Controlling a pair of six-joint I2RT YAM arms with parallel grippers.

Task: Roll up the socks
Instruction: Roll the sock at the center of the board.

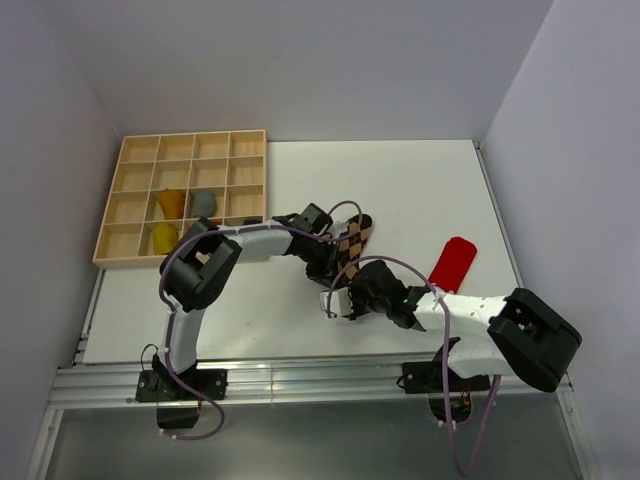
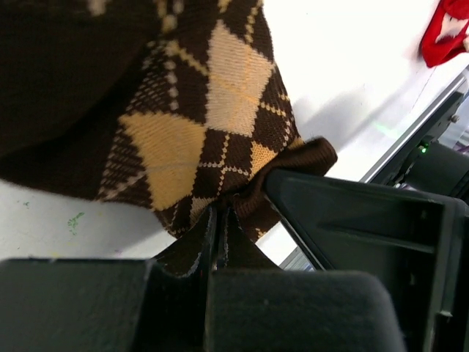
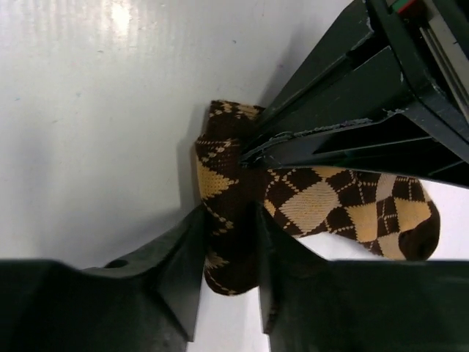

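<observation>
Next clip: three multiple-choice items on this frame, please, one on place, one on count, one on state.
1. Where is the red sock? A in the wooden tray; B flat on the table; C in the left gripper.
2. How many mustard bundles are in the tray? A one; B four; C two.
3. The left gripper is: A shut on the argyle sock; B open wide; C shut on nothing.
Key: B, it lies on bare table; C, two fill neighbouring compartments; A, it pinches the fabric.
</observation>
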